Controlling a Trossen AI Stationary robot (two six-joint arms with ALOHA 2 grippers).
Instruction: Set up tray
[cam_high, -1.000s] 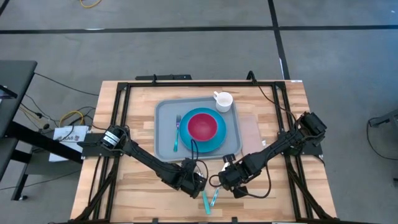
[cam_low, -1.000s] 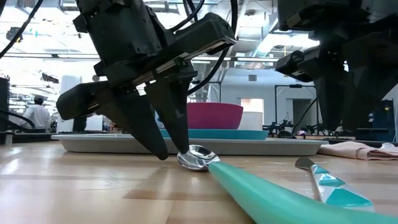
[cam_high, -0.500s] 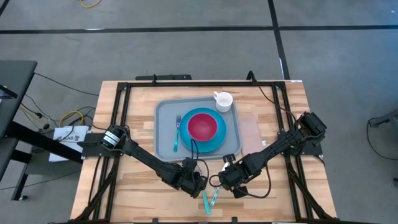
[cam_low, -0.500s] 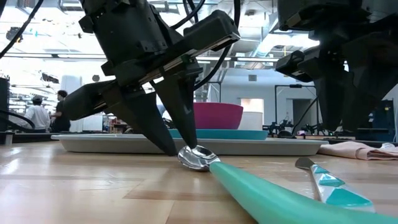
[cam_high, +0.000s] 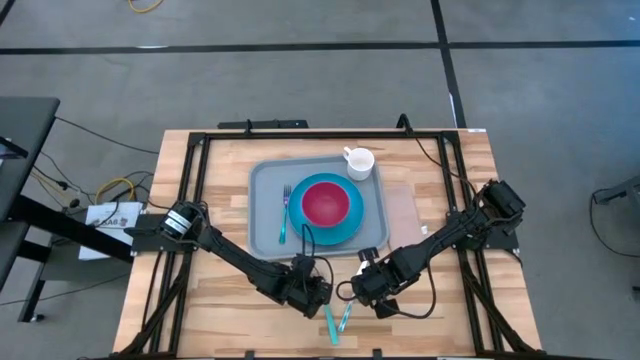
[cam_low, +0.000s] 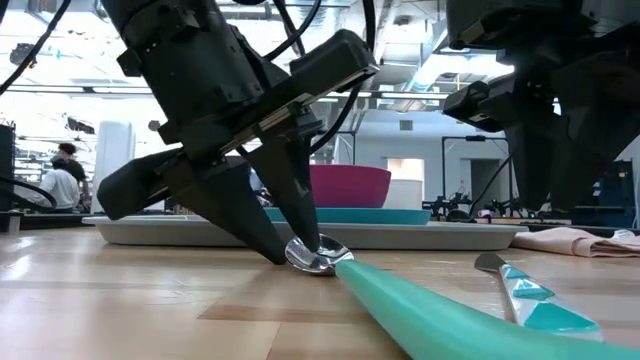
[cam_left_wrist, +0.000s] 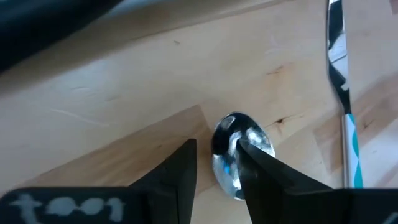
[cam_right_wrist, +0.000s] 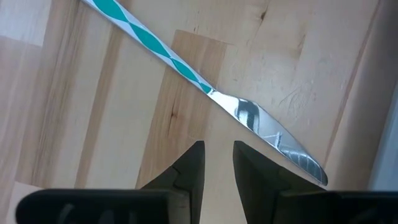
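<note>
The grey-blue tray (cam_high: 262, 215) holds a blue plate (cam_high: 352, 226) with a pink bowl (cam_high: 325, 203), a fork (cam_high: 284, 215) and a white mug (cam_high: 359, 162). A teal-handled spoon (cam_low: 420, 305) and a knife (cam_right_wrist: 261, 127) lie flat on the wood near the table's front edge. My left gripper (cam_left_wrist: 217, 171) is open and points steeply down over the spoon's bowl (cam_left_wrist: 235, 146), its fingers astride one side of it. My right gripper (cam_right_wrist: 217, 163) hangs open just above the table, short of the knife's blade, with nothing between its fingers. My left gripper slants down from the table's left. One fingertip (cam_low: 308, 240) meets the top of the spoon's bowl (cam_low: 318, 255). The other fingertip (cam_low: 272, 248) stands on the wood beside the bowl. The spoon lies flat on the table, its handle toward the near edge.
A beige napkin (cam_high: 405, 215) lies flat on the table to the right of the tray. A black frame (cam_high: 195, 200) runs around the tabletop. Bare wood lies at the table's front left (cam_high: 200, 310).
My left gripper has tipped a little and its fingertips have slid toward the spoon's bowl and slightly down, until one fingertip stands on the bowl. The spoon has not moved.
</note>
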